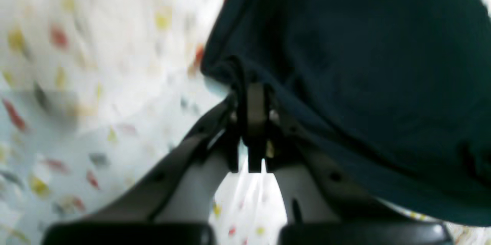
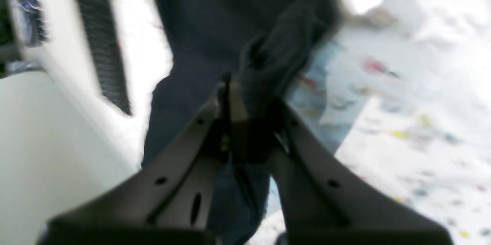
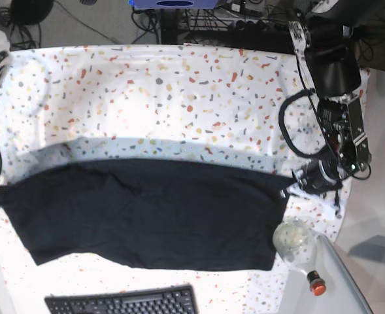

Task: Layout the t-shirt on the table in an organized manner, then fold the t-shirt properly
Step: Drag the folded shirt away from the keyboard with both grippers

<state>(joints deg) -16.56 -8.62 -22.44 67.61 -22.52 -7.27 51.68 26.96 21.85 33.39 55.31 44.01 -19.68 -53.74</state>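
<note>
The black t-shirt (image 3: 146, 216) is stretched in a wide band across the near half of the speckled table (image 3: 179, 98). My left gripper (image 1: 255, 99) is shut on the shirt's edge (image 1: 364, 84); in the base view it (image 3: 291, 185) holds the shirt's right end. My right gripper (image 2: 245, 99) is shut on a bunched fold of the shirt (image 2: 215, 26). It holds the shirt's left end at the left edge of the base view, where it is mostly out of frame. Both wrist views are blurred.
A black keyboard (image 3: 123, 304) lies at the near table edge, just in front of the shirt, and shows in the right wrist view (image 2: 101, 45). A clear glass bulb-shaped object (image 3: 295, 241) with a red cap (image 3: 316, 286) lies by the shirt's right end. A plain grey surface (image 3: 349, 288) sits at the near right.
</note>
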